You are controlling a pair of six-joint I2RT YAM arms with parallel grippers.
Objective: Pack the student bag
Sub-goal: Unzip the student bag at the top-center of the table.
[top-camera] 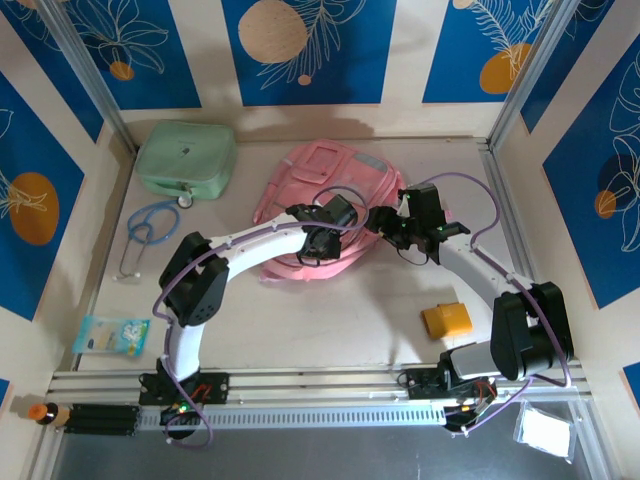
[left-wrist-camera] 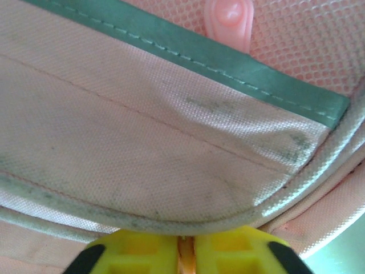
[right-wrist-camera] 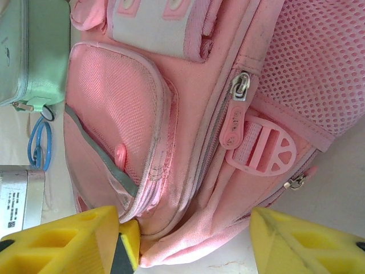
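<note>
- Yellow fingertips (left-wrist-camera: 142, 248) of the left gripper (left-wrist-camera: 185, 251) sit nearest the lens in the left wrist view. They are pressed together at the piped edge of a front pocket. A thin tan sliver shows between the pads, and we cannot tell what it is.
- We see the student bag (top-camera: 330, 175) lying flat on the table (top-camera: 330, 320), toward the back centre, with both arms reaching over its near end.
- Our right gripper (right-wrist-camera: 188, 240) stands partly open, one finger on either side of the bag's near corner, gripping nothing.
- We see a zip pull (right-wrist-camera: 240, 85) in the right wrist view. The pockets there look closed, so we judge that no compartment is open yet.
- Lying loose on the table, apart from the bag, are a mint-green case (top-camera: 186, 158), a blue stethoscope (top-camera: 135, 225), a small packet (top-camera: 112, 336) and a yellow block (top-camera: 447, 320).
- We judge the task barely begun: a compartment must be opened first, and every item is still to be packed.
</note>
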